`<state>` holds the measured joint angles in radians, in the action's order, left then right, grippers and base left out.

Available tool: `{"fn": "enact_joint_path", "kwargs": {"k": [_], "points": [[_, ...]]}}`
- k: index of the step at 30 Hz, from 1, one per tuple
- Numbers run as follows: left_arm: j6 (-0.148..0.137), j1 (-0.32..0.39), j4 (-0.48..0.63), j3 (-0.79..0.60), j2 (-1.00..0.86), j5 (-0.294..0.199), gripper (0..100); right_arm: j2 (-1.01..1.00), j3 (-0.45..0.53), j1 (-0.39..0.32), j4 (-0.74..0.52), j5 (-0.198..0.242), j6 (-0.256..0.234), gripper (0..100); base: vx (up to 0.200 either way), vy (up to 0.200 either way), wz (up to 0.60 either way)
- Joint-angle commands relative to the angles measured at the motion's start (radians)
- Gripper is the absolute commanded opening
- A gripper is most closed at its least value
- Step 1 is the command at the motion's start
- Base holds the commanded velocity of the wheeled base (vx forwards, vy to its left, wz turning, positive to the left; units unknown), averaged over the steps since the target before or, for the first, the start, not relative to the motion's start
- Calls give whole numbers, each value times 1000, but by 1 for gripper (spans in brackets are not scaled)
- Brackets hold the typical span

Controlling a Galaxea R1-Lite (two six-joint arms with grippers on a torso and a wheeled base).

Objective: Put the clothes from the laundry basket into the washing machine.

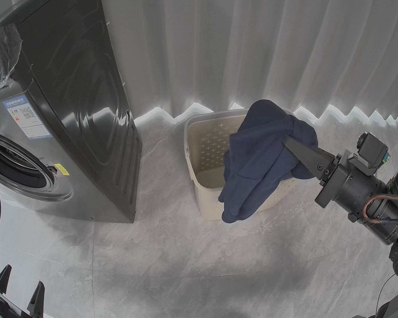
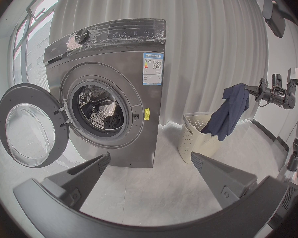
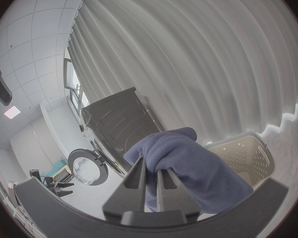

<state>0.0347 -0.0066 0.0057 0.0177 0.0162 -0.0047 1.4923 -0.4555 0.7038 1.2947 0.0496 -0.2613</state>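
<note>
A dark blue garment (image 1: 256,160) hangs over the cream laundry basket (image 1: 208,155), lifted above its rim. My right gripper (image 1: 289,142) is shut on the garment's upper fold, and its fingers (image 3: 140,176) pinch the cloth (image 3: 188,169). The grey washing machine (image 1: 75,111) stands to the left with its round door (image 2: 31,126) swung open. A dark piece of clothing (image 2: 112,120) lies inside the drum. My left gripper (image 1: 20,288) is low at the near left, open and holding nothing; from its wrist view the garment (image 2: 230,111) dangles beside the basket (image 2: 195,136).
White curtains (image 1: 252,40) run along the back wall behind the basket. Grey marble-pattern floor (image 1: 185,261) lies open between the machine, the basket and me. The machine's open door juts out to the near left.
</note>
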Motion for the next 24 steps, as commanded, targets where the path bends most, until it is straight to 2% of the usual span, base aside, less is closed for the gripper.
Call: {"fn": "enact_joint_path", "kwargs": {"k": [1, 4, 24], "points": [[1, 0, 0, -16, -15, -1, 100, -15, 3, 5, 0, -4, 0, 0, 0, 0, 0], [4, -1, 0, -16, -15, -1, 100, -15, 8, 5, 0, -5, 0, 0, 0, 0, 0], [2, -1, 2, -16, -15, -3, 100, -15, 6, 5, 12, -5, 2, 0, 0, 200, 0]]}}
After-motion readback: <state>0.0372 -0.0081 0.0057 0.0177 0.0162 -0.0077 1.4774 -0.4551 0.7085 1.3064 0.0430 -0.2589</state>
